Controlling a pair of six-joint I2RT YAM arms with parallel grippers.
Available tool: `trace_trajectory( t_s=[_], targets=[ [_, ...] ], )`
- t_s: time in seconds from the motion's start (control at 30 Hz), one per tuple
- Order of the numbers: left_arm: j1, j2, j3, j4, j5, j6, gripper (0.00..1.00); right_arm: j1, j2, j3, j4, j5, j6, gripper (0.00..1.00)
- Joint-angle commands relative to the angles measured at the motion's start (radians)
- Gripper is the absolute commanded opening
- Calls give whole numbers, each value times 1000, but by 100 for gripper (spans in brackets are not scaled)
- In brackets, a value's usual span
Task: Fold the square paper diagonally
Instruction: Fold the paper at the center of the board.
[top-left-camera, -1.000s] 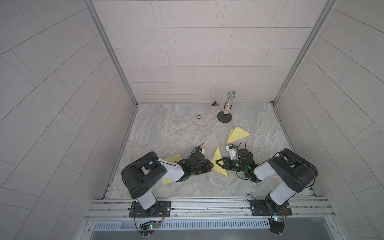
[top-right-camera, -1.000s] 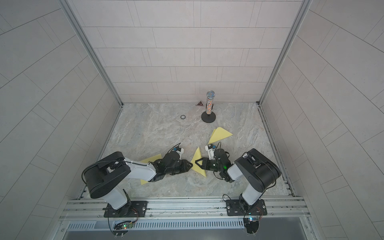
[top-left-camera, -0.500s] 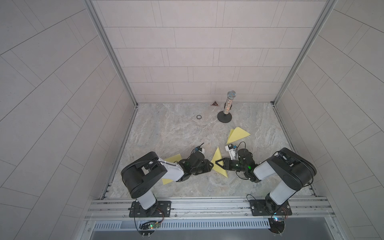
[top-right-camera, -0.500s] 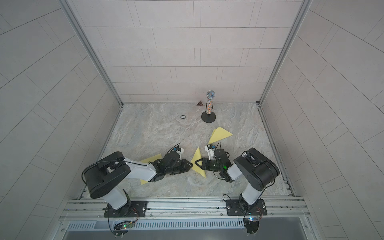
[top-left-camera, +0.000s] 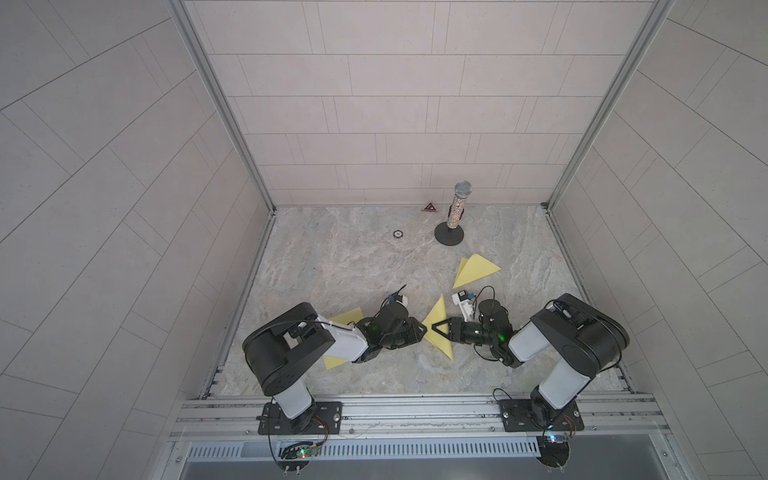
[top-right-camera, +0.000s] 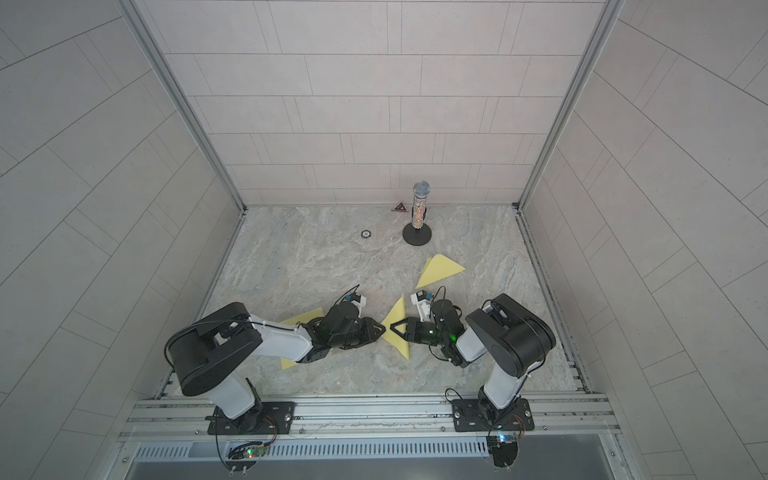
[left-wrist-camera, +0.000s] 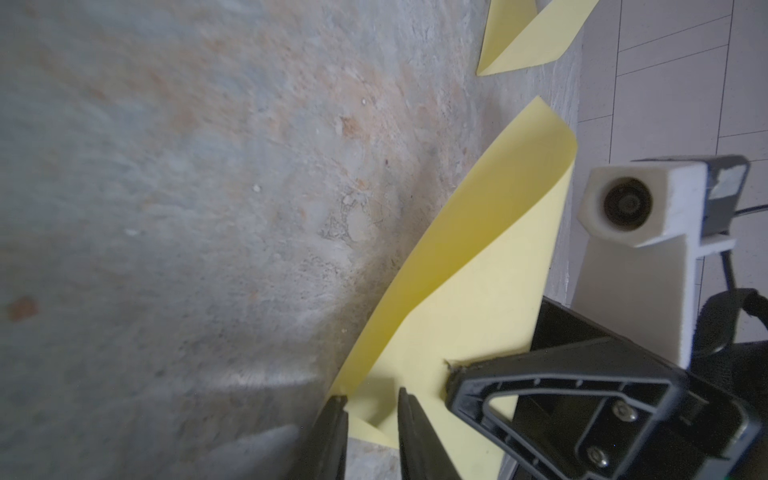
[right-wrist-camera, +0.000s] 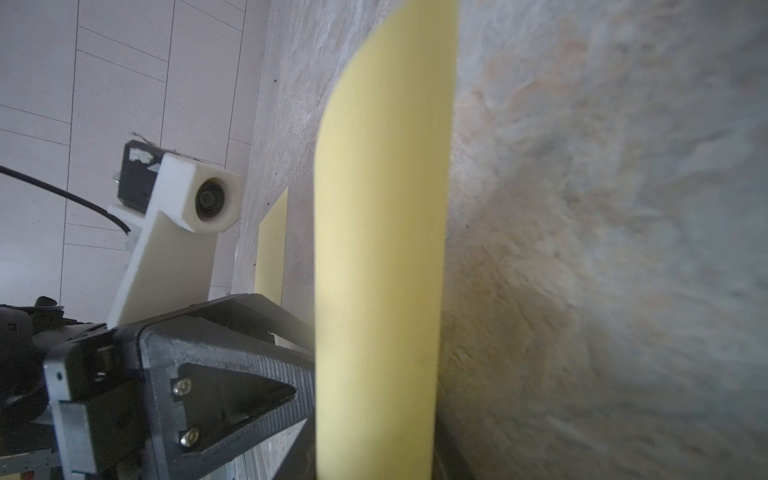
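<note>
The yellow paper (top-left-camera: 439, 309) (top-right-camera: 399, 309) lies on the stone-patterned table (top-left-camera: 332, 266) right between the two pincers, which meet almost tip to tip low over the surface. Part of the paper (left-wrist-camera: 478, 270) is curled up and over, not pressed flat. The left pincer (top-left-camera: 424, 329) (left-wrist-camera: 370, 401) is released: its jaws stand a little apart with the paper's near corner in the gap, and one fingertip (left-wrist-camera: 337, 415) touches the paper's edge. The right pincer (top-left-camera: 433, 327) (top-right-camera: 392, 325) faces it from the other side of the paper. In the left wrist view one of its fingers (left-wrist-camera: 602, 357) rests its tip on the sheet. In the right wrist view the raised paper (right-wrist-camera: 378, 249) stands straight ahead of it and hides the tips, so I cannot tell whether it grips. A folded yellow triangle (top-left-camera: 476, 270) lies beyond the right pincer, close to its wrist camera. Another yellow sheet (top-left-camera: 347, 318) lies behind the left pincer, partly under its arm. A microphone on its stand (top-left-camera: 456, 216) is upright far ahead of both.
</note>
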Motion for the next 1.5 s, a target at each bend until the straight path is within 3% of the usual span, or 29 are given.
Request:
trace_trajectory(
  t_s=[0.0,0.2,0.57,0.87,1.07,1.47],
  targets=[
    [10,44,-36,-150,-33,-2,29,-9,46,-37,-240,51,-3,34],
    [12,42,-36,-154,-31,-3,29,-11,29,-28,-249,15,21,33],
    [12,49,-38,-135,-23,9,29,-9,-96,47,-538,-30,-93,32],
    [12,48,-41,-132,-24,8,29,-8,-13,54,-444,-82,-47,32],
    [12,49,-41,-131,-21,9,28,-8,-41,64,-542,-18,-102,33],
    [12,51,-39,-130,-21,11,10,-8,-49,74,-599,13,-124,35]
  ],
)
